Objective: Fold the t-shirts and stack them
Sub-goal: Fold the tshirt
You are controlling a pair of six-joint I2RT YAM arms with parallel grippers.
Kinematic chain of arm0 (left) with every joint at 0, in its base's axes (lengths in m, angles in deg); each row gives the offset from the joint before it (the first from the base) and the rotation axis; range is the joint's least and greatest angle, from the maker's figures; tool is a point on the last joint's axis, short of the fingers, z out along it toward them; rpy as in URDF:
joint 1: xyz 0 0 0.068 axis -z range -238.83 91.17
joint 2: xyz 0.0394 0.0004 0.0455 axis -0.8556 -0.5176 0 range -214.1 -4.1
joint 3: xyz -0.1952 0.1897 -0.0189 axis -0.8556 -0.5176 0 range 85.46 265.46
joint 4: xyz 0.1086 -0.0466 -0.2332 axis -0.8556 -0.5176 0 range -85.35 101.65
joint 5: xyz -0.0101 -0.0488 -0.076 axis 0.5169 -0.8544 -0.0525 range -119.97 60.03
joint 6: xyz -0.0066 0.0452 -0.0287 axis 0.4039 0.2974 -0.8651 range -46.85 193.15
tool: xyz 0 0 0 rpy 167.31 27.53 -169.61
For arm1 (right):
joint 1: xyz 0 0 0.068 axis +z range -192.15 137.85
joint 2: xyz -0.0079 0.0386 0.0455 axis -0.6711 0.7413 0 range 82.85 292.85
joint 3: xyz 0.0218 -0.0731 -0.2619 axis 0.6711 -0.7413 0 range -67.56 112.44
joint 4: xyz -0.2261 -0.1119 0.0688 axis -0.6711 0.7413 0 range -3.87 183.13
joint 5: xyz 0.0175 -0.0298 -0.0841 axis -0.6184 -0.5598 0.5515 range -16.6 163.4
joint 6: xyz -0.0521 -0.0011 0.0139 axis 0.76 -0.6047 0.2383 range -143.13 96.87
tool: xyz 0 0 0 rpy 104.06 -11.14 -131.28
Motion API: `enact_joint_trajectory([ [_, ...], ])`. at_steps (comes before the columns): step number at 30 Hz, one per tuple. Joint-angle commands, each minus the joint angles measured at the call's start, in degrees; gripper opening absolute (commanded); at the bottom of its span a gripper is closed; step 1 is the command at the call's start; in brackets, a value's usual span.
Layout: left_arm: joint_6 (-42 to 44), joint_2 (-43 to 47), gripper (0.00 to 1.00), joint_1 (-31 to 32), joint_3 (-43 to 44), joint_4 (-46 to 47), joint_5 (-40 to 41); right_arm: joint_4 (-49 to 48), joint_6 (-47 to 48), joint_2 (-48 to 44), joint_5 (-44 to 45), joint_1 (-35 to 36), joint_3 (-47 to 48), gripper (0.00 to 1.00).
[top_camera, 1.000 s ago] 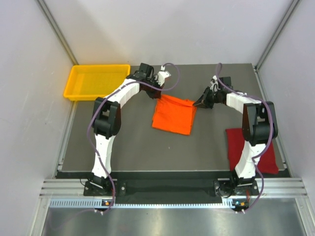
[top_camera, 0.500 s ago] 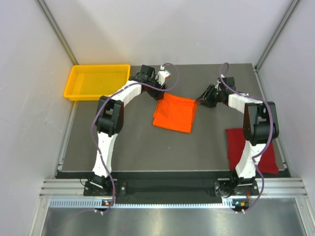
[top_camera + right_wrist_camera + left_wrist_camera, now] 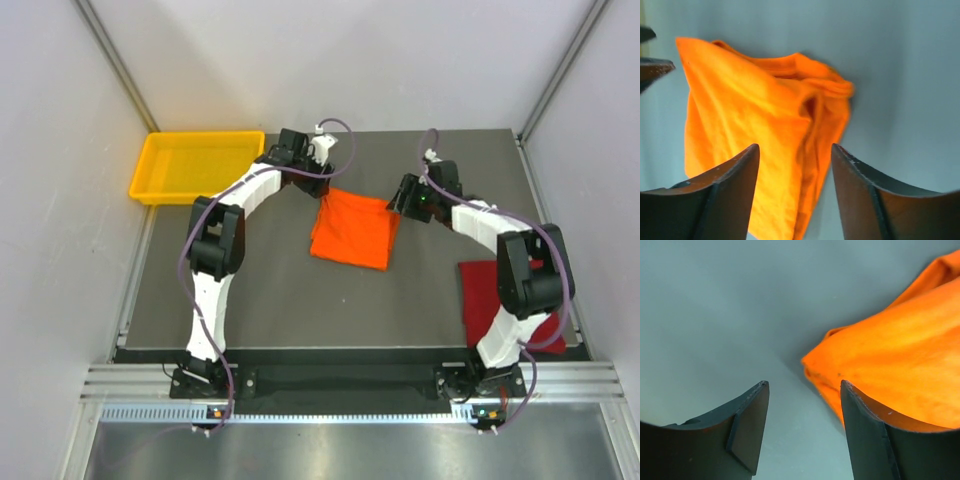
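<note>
Dark worktop is carrying everything. The yellow tray is sitting at the far left corner, well apart from both shirts.

Dark red t-shirt is lying at the near right, partly hidden under the right arm. How neatly it is lying cannot be told.

Orange t-shirt is lying flat around mid-worktop, slightly toward the far side, already showing as a rough rectangle. In the right wrist view its far right corner is looking bunched, with layers riding up rather than lying square.

Left tool is hovering just beside the far left corner of the orange shirt. Its jaws are standing wide with the shirt's corner showing partly between them, and the cloth edge is sitting just beyond one finger, not pinched.

Right tool is hanging over the far right corner, jaws also wide and gripping nothing. The cloth is showing beyond the gap, lying on the worktop.

Judgement: a fold on the orange shirt is being rounded off, with both tools empty. The next move is likely calling for either tidying that bunched corner or making one more fold. After that the two shirts need bringing together, which means picking up a folded shirt without spilling its layers.
</note>
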Motion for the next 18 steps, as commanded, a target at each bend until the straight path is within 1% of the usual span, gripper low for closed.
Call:
enact_joint_trajectory([
  [1,-1.44,2.35,0.64,-0.01,-0.35,4.04,-4.44,-0.43,3.83,3.71,3.41,1.61,5.20,0.58],
  [4,-2.15,-0.29,0.61,-0.01,2.28,4.13,-4.70,0.62,4.01,8.54,4.38,1.87,9.52,0.48],
  [5,-2.15,-0.91,0.60,-0.01,2.81,4.22,-5.14,0.71,4.01,9.16,3.94,1.88,10.92,0.39],
  [7,-3.11,-2.22,0.56,-0.01,3.52,5.36,-5.75,-0.69,3.31,9.87,2.97,1.88,11.28,0.26],
  [8,-3.46,-2.49,0.55,-0.01,3.61,5.80,-5.85,-2.00,3.04,10.22,3.41,1.88,11.20,0.13],
  [10,-3.99,-3.46,0.51,0.08,3.87,7.11,-6.11,-3.06,2.43,10.92,4.03,1.88,11.11,0.05],
  [11,-4.17,-3.81,0.49,0.25,3.96,7.38,-6.02,-3.07,2.16,11.36,4.20,1.79,11.54,0.00],
  [13,-4.08,-4.43,0.45,0.43,4.31,7.12,-6.37,-1.67,1.90,12.33,5.43,1.61,12.25,0.00],
  [15,-3.56,-4.52,0.45,0.69,4.05,6.95,-7.16,-0.61,1.29,11.81,7.88,1.44,11.81,0.00],
  [18,-4.42,-3.99,0.45,0.96,3.70,7.73,-6.47,-1.83,-0.29,8.92,10.35,0.82,8.83,0.00],
])
